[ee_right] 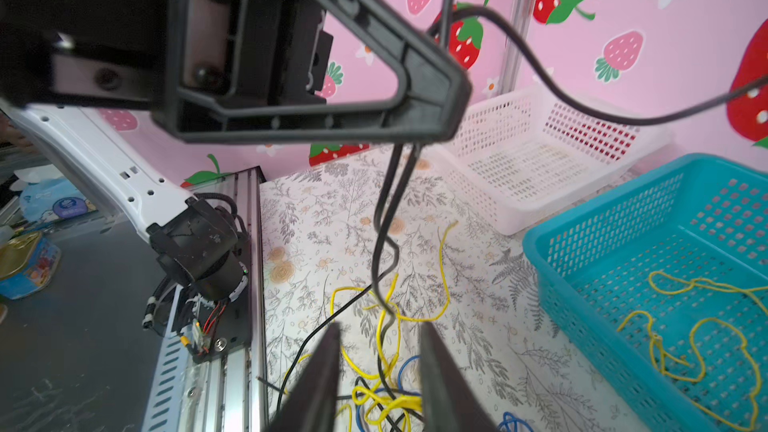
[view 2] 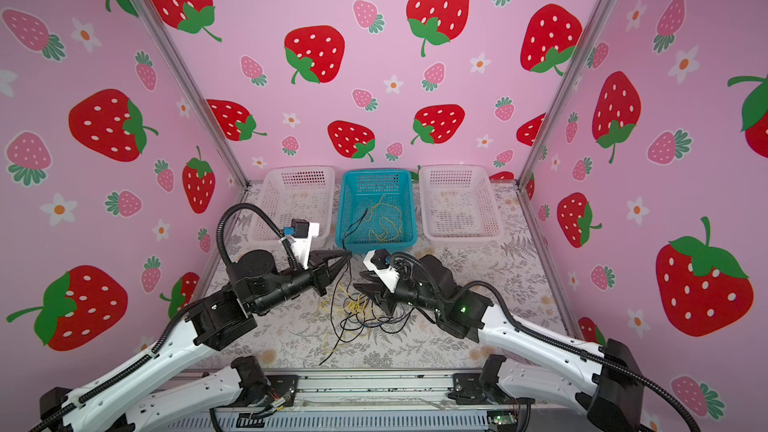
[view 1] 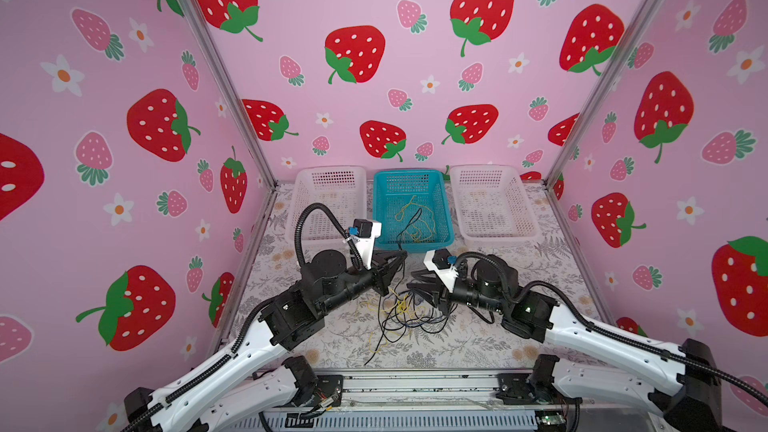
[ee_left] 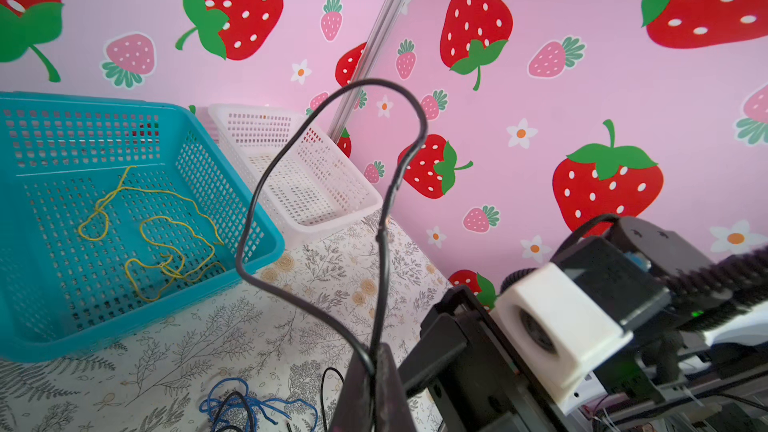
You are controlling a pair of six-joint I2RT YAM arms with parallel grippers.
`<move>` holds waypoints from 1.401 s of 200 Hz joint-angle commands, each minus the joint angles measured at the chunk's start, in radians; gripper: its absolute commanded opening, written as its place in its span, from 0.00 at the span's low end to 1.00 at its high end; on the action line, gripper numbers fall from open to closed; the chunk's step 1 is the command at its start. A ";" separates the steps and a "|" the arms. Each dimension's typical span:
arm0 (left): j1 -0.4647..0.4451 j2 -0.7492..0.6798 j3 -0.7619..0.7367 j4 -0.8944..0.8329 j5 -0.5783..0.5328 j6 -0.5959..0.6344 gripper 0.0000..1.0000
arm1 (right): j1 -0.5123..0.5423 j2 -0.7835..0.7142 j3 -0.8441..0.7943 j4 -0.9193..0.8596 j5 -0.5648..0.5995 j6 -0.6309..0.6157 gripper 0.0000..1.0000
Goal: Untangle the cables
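Note:
The cables (view 1: 405,313) (view 2: 353,313) lie as a black, yellow and blue tangle mid-table. My left gripper (view 1: 401,257) (view 2: 348,257) (ee_left: 376,361) is shut on a black cable (ee_left: 249,218), which loops up past the jaws. Two of its strands (ee_right: 390,201) hang down to the tangle, and one runs on towards the blue basket (view 1: 409,172) (view 2: 376,172). A loose yellow cable (view 1: 415,222) (ee_right: 698,326) lies in that basket. My right gripper (view 1: 412,280) (view 2: 358,284) (ee_right: 379,326) is open high above the tangle (ee_right: 386,401), facing the left gripper, with strands showing between its fingers.
Two white baskets (view 1: 330,170) (view 1: 484,168) flank the blue one at the back. Pink strawberry walls close in three sides. A metal rail (view 1: 415,384) runs along the front edge. Both grippers are close together over the table's middle.

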 commanded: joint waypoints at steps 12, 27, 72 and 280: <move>0.019 -0.026 0.073 0.013 -0.015 -0.031 0.00 | 0.004 -0.065 -0.135 0.104 -0.034 0.055 0.59; 0.021 -0.016 0.096 0.015 0.009 -0.047 0.00 | 0.004 -0.056 -0.193 0.178 -0.049 0.086 0.62; 0.021 0.000 0.126 0.025 0.035 -0.074 0.00 | 0.004 0.061 -0.210 0.273 0.027 0.091 0.64; 0.021 -0.073 0.076 0.092 0.035 -0.178 0.00 | 0.003 0.358 -0.229 0.724 0.230 0.193 0.43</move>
